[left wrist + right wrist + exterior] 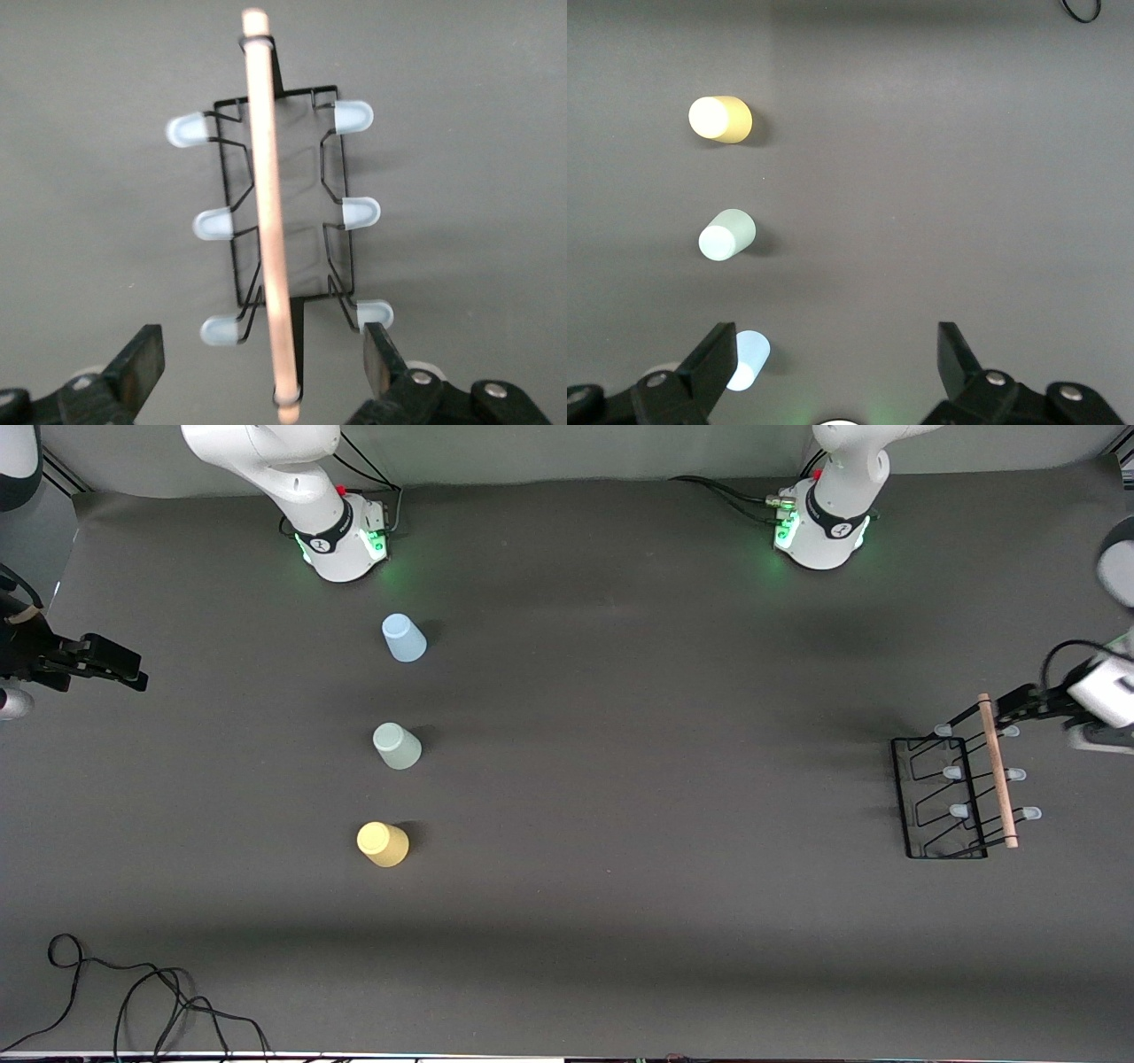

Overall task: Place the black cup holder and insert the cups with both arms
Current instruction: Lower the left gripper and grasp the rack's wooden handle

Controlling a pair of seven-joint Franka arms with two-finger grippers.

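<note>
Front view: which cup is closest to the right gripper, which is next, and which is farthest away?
From the right gripper, open at the right arm's end of the table:
1. Light blue cup, closest to the robots' bases.
2. Grey-green cup, the middle of the row.
3. Yellow cup, nearest the front camera.

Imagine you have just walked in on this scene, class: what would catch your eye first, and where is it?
Three upside-down cups stand in a row toward the right arm's end of the table: the light blue cup farthest from the front camera, the grey-green cup in the middle, the yellow cup nearest. At the left arm's end stands the black cup holder, with the open left gripper over one end of its wooden handle. The open right gripper waits apart.
</note>
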